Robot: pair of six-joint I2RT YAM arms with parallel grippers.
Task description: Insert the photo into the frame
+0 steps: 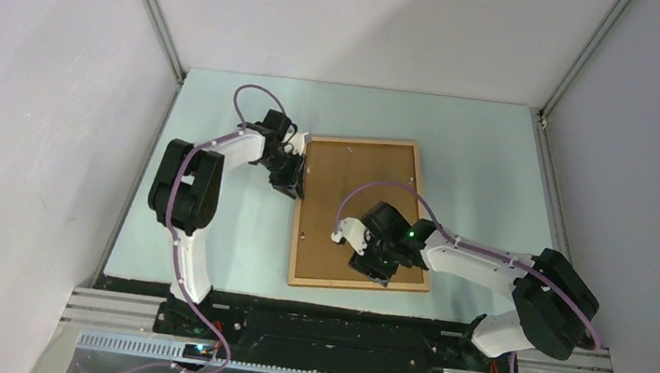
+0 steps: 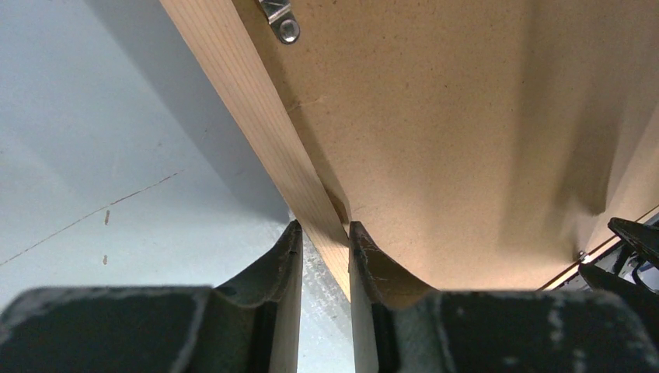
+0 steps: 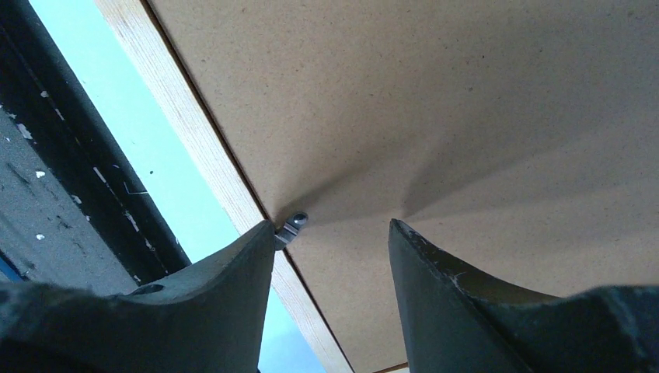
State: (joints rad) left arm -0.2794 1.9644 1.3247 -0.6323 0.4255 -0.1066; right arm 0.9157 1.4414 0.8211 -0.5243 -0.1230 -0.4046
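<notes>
The frame (image 1: 334,283) lies back-up on the table (image 1: 250,234), a brown backing board (image 1: 360,176) filling it. The left claw (image 2: 325,233) pinches the frame's left rail. The right claw (image 3: 332,233) stands spread over the board near the frame's front edge, beside a metal tab (image 3: 294,225).

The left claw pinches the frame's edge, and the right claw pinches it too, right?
No. The left gripper pinches the frame at its edge, but the right gripper hangs open over the brown board; the right wrist view shows it.
</notes>
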